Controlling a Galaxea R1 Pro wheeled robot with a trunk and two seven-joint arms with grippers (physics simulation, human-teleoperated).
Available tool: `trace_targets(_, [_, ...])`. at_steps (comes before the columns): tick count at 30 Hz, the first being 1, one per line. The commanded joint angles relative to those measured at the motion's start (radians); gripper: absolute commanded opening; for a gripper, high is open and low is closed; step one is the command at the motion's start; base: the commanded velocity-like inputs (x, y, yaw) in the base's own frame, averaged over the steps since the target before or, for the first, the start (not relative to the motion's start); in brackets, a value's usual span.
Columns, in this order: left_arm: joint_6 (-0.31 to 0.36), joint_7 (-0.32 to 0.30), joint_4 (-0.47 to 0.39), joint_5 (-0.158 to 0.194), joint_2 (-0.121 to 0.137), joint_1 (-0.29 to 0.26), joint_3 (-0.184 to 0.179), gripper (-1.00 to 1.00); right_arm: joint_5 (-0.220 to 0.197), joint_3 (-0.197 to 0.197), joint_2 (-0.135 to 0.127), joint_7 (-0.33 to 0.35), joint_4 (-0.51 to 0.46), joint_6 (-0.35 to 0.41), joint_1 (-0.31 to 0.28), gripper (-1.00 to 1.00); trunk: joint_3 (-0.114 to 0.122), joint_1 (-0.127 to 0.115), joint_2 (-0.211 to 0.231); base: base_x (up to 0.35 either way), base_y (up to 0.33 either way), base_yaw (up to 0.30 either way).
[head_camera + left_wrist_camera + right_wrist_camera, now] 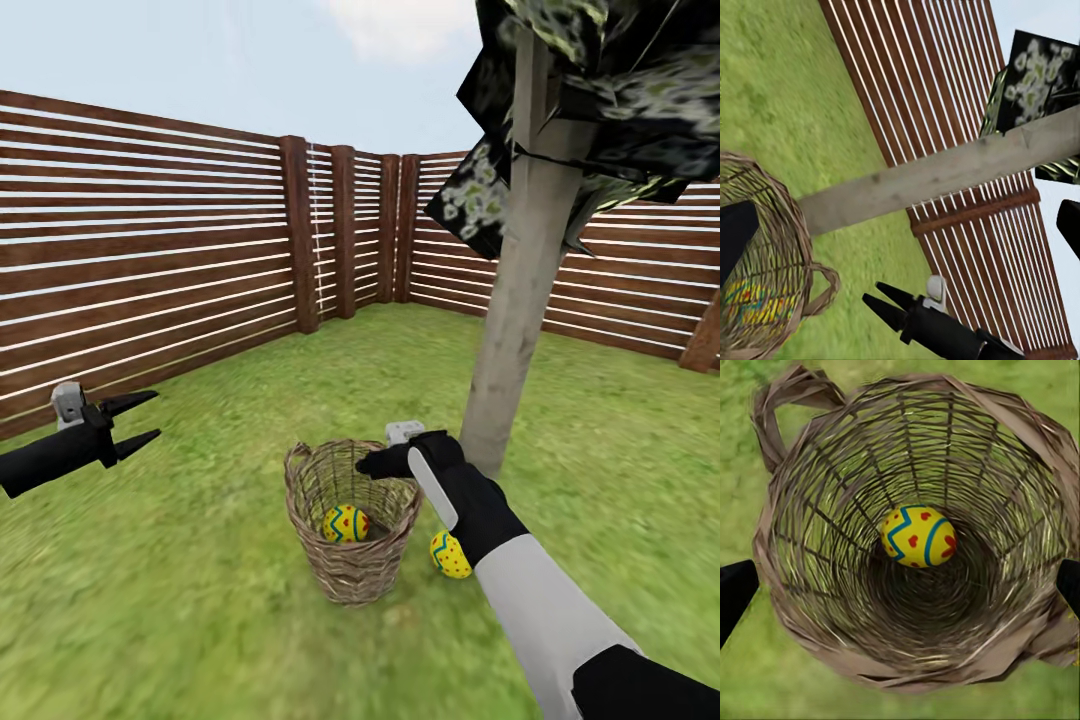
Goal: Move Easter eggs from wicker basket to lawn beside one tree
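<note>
Our right gripper hangs over the mouth of the wicker basket, its two fingers spread wide to either side of the rim in the right wrist view and closed on nothing. Straight below it, one Easter egg lies on the basket's floor. A second egg rests on the lawn just beside the basket, near the foot of the tree. We cannot find the third; it may lie hidden behind our arm. So we judge at least one placed and one left to lift. Our left gripper waits apart, open and empty.
</note>
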Motion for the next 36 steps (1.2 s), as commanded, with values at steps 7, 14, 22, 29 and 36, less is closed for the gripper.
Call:
trace_targets(7, [0.004, 0.009, 0.003, 0.010, 0.000, -0.001, 0.000, 1.00, -0.006, 0.001, -0.002, 0.028, 0.001, 0.005, -0.001, 1.00, -0.001, 0.000, 0.000, 0.238, 0.201, 0.000])
trace_targets(14, [0.004, 0.009, 0.011, 0.010, 0.000, -0.001, 0.000, 1.00, -0.007, 0.001, -0.003, 0.028, 0.002, 0.005, -0.001, 1.00, -0.001, 0.000, 0.000, 0.234, 0.175, 0.000])
trace_targets(22, [0.004, 0.008, 0.000, 0.011, -0.001, -0.001, 0.000, 1.00, -0.004, 0.001, -0.006, 0.025, 0.010, 0.009, -0.010, 1.00, -0.001, 0.000, 0.000, 0.038, 0.009, 0.000])
trace_targets(29, [0.006, 0.006, -0.001, 0.015, 0.000, -0.001, -0.002, 1.00, -0.005, 0.124, -0.014, 0.031, 0.071, 0.079, -0.045, 1.00, -0.001, 0.000, 0.000, 0.208, -0.178, 0.000])
trace_targets(36, [0.008, 0.006, -0.001, 0.016, 0.000, -0.001, -0.005, 1.00, -0.003, 0.232, -0.013, 0.132, 0.129, 0.084, -0.066, 1.00, -0.001, 0.000, 0.000, 0.190, -0.117, 0.000])
